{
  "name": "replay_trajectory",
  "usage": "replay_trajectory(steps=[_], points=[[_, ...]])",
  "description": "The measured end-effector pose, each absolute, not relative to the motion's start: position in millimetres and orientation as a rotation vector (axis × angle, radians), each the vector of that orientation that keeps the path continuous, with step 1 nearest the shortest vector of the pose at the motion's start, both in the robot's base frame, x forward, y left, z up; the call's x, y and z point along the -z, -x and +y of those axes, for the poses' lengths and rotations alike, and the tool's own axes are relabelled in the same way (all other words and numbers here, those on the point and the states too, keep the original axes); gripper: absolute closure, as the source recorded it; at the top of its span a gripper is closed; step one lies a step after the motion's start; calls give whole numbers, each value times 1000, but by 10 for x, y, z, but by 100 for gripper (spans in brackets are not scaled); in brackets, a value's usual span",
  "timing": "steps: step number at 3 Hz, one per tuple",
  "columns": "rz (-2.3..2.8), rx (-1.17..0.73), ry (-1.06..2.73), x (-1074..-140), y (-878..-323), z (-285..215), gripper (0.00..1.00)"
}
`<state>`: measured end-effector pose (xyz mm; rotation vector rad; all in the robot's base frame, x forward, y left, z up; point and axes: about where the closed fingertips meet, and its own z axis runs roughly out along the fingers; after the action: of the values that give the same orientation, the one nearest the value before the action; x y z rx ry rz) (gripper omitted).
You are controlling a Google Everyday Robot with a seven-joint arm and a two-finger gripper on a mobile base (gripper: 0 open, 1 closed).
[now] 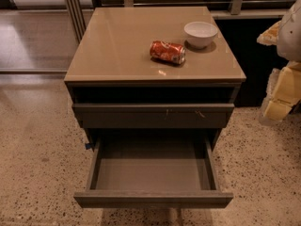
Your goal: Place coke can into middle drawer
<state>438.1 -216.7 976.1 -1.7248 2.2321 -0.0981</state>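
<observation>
A speckled stone floor lies all around a low cabinet topped by a glossy tan counter. Below the counter's front edge is a dark open slot. Under it sits an upper drawer front with small pale scratch marks, standing slightly proud of the cabinet.

Beneath that, the middle drawer is pulled well out past the counter's front edge. Its flat grey tray is bare and its plain front faces the camera.

The robot's arm, pale and bulky, comes in beyond the counter's right edge. The yellowish claw hangs off that edge, beside the front right corner and well apart from everything on the counter. It is spread wide open, and it holds nothing that can be seen.

A white bowl stands upright near the right edge, about halfway back.

The coke can lies on its side on the counter, just in front of and to the left of the bowl, close to it but not touching. It is right of the counter's centre, with one silver end turned toward the right edge.
</observation>
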Motion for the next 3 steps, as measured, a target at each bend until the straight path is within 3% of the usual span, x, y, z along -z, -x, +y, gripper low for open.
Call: replay_trajectory(steps=[2, 3], points=[[2228, 61, 1616, -9779, -4514, -2242, 0], [2184, -7, 1466, -9797, -4947, -2364, 0]])
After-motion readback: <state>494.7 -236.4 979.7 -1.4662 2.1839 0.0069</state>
